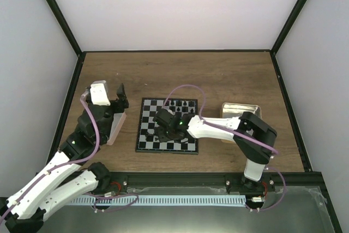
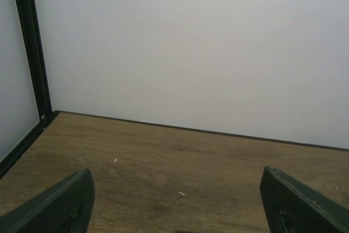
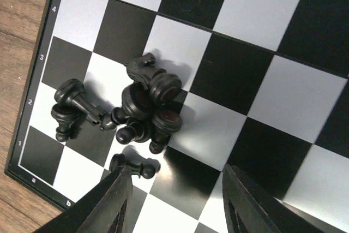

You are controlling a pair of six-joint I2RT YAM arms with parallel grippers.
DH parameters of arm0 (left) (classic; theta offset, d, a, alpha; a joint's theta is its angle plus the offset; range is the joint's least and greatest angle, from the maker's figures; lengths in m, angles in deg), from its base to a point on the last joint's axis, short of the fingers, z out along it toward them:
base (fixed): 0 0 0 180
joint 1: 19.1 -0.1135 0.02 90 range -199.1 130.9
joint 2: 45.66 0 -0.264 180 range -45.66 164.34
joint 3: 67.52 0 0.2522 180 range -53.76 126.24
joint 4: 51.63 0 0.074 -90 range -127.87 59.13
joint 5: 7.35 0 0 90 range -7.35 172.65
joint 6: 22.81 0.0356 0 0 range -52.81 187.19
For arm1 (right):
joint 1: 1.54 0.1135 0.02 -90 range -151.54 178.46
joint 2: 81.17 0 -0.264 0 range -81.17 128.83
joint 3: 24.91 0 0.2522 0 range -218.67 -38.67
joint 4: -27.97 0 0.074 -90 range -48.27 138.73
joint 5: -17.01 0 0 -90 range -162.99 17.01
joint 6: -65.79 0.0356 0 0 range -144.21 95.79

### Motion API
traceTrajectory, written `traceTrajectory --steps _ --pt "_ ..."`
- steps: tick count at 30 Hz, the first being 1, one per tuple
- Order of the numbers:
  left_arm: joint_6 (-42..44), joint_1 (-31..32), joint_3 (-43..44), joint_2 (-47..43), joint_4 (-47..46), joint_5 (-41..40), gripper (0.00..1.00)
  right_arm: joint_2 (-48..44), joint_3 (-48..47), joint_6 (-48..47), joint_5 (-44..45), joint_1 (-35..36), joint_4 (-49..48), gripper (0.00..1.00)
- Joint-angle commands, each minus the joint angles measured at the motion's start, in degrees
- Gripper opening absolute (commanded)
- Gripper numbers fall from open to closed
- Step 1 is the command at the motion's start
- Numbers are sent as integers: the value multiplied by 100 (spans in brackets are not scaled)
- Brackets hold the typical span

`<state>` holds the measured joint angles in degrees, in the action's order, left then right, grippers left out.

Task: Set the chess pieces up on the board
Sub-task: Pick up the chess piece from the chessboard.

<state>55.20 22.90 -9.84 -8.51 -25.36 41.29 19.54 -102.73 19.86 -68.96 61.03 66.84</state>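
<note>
The checkered board (image 1: 146, 136) lies mid-table. Over its near left part hangs my right gripper (image 1: 164, 129), which hides the squares beneath it. A few black chess pieces (image 1: 181, 103) stand along the board's far edge. In the right wrist view, a heap of toppled black pieces (image 3: 144, 101) lies near the board (image 3: 256, 12) corner, with two more (image 3: 71, 107) lying to its left. One black pawn (image 3: 131, 166) lies beside my right gripper's left finger. The right gripper (image 3: 177, 192) is open over bare squares. My left gripper (image 2: 177, 205) is open and holds nothing.
A pink tray (image 1: 118, 127) lies left of the board, under my left gripper (image 1: 120, 100). A tan tray (image 1: 240, 109) sits right of the board, behind the right arm. Black frame rails and white walls border the wooden table (image 2: 180, 156).
</note>
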Motion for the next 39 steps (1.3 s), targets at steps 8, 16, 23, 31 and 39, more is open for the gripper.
traceTrajectory --steps 8,16,23,31,39 --pt "15 -18 111 -80 6 -60 85 362 -494 -78 -230 71 -285 24" --pt "22 -17 115 -111 17 -55 85 309 -538 -65 -274 84 -449 17" --pt "29 -17 108 -121 23 -65 85 402 -644 -66 -288 105 -477 24" --pt "21 -19 106 -117 23 -55 85 564 -743 -42 -137 103 -422 26" --pt "21 -17 103 -102 23 -45 85 752 -830 23 -10 102 -252 21"
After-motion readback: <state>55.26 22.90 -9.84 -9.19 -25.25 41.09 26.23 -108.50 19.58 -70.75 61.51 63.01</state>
